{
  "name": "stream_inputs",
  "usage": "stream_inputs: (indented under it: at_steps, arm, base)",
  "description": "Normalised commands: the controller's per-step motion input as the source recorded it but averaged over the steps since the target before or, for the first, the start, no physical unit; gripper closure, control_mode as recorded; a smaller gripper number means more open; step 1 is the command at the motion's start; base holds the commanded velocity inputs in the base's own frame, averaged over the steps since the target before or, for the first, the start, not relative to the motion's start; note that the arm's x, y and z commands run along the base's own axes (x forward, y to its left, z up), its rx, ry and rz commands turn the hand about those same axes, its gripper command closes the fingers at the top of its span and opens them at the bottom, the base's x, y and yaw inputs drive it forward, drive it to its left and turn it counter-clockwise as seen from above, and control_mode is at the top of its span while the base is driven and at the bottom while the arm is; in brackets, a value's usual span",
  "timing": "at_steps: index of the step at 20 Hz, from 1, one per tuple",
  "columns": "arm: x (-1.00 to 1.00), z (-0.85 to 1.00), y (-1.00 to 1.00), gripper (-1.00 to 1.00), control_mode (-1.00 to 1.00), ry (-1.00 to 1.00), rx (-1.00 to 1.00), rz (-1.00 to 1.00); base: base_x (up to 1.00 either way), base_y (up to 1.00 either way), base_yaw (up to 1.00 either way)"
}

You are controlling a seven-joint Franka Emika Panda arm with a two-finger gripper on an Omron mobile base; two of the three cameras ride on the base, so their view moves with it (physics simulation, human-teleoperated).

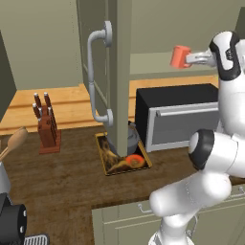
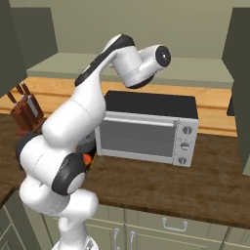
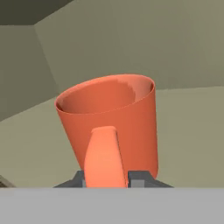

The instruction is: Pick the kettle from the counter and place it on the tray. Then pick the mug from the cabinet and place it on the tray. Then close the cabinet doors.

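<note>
The salmon-orange mug (image 1: 180, 56) is inside the open cabinet, just over its pale shelf (image 1: 153, 64). My gripper (image 1: 192, 58) reaches in from the right and is shut on the mug's loop handle. In the hand view the mug (image 3: 109, 116) is close up, its handle turned towards me between my gripper's (image 3: 107, 178) two dark fingertips (image 3: 140, 178). The dark grey kettle (image 1: 132, 138) stands on the tray (image 1: 106, 165) on the dark wood counter (image 1: 62, 182), half hidden behind the open cabinet door (image 1: 119, 72).
The open door's pale bar handle (image 1: 95, 76) hangs over the tray. A toaster oven (image 1: 179, 115) stands right of the tray under the cabinet. A knife block (image 1: 47, 127) and a wooden spoon (image 1: 14, 141) are at the left. Another open door (image 2: 240, 88) hangs at the far right.
</note>
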Motion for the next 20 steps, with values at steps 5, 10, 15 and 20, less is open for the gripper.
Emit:
stream_inputs:
  at_steps: [5, 10, 15, 20]
  arm:
    - [-0.99, 0.0, 0.33, 1.0, -1.0, 0.0, -0.07, 0.06]
    - [-1.0, -0.01, 0.52, 1.0, -1.0, -0.01, -0.07, 0.07]
    - [-0.99, -0.14, 0.38, 1.0, -1.0, 0.0, -0.09, 0.17]
    - [-0.63, -0.46, 0.63, 1.0, -1.0, 0.02, -0.08, 0.11]
  base:
    - [0.0, 0.0, 0.0]
    - [0.0, 0.0, 0.0]
    - [0.0, 0.0, 0.0]
    - [0.0, 0.0, 0.0]
